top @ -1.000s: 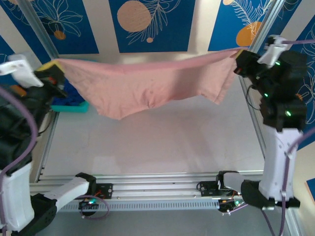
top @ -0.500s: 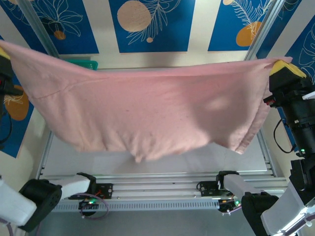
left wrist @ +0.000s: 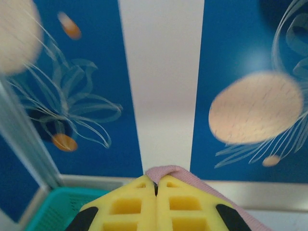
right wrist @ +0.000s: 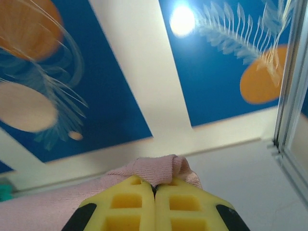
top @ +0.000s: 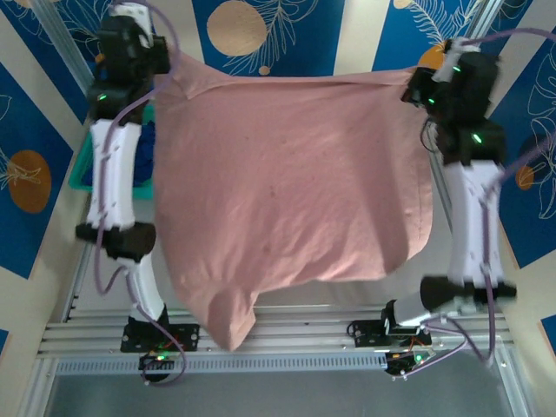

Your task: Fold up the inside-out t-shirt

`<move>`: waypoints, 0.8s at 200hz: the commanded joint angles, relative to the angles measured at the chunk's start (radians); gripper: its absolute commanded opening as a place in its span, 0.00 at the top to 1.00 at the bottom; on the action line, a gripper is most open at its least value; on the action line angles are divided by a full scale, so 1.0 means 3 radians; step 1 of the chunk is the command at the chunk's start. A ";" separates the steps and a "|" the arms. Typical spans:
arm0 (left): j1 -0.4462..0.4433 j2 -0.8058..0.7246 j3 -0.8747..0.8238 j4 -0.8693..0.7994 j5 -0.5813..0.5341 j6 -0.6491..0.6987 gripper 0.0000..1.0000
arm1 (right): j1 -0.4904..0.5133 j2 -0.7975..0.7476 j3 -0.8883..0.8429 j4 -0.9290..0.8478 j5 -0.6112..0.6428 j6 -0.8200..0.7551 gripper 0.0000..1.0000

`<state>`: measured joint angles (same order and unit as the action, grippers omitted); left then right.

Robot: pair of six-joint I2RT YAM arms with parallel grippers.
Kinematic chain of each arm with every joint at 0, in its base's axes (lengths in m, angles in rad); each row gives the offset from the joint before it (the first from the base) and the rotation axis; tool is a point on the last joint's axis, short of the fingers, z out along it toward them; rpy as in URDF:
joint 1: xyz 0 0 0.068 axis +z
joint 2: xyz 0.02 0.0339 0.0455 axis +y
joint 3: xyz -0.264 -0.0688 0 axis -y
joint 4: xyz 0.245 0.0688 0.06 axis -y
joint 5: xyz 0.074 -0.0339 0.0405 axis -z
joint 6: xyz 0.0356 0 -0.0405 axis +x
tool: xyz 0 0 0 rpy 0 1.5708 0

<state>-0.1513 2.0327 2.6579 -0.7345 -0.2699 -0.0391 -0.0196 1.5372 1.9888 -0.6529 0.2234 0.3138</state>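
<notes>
Top view: my left gripper (top: pixel 162 73) and right gripper (top: pixel 415 87) are each clenched on a far corner of the shirt (top: pixel 287 182). It hangs spread over the table (top: pixel 356 292), with its lowest tip past the table's near edge. To lay it well, I judge both grips should stay firm. The top edge should stay taut and level, and both arms should come down together so the cloth lands flat.

Left wrist: my pads (left wrist: pixel 139 207) pinch a pink fold, and a teal basket (left wrist: pixel 48 207) sits at the table's left side.

Right wrist: these pads (right wrist: pixel 173 204) bite a bunched corner too.

Half a second earlier my arms were spread wide. They now reach over the table's far edge, and the shirt hangs longer.
</notes>
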 commanded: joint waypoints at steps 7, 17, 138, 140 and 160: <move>0.0097 0.1136 0.0263 0.0617 0.0319 -0.0320 0.84 | 0.0025 0.1260 0.0355 0.0416 0.0088 0.0024 0.86; 0.0142 0.1648 0.0628 0.0766 0.0443 -0.0509 0.70 | 0.0032 0.1876 0.0808 0.0373 0.0062 0.0114 0.77; 0.0151 0.0098 -0.2568 0.1135 0.1451 -0.1428 0.16 | 0.0791 0.1455 -0.1101 -0.0100 -0.0333 -0.0003 0.48; 0.0151 0.0041 -0.2726 0.1159 0.1452 -0.1435 0.16 | 0.0800 0.1437 -0.1157 -0.0093 -0.0331 -0.0009 0.48; 0.0151 -0.0438 -0.3516 0.1264 0.1450 -0.1475 0.16 | 0.0843 0.1252 -0.1601 -0.0027 -0.0358 -0.0002 0.48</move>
<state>-0.1001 2.0342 1.8347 -0.4309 0.1303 -0.4515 0.2699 1.9560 1.6402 -0.7460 0.1482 0.3050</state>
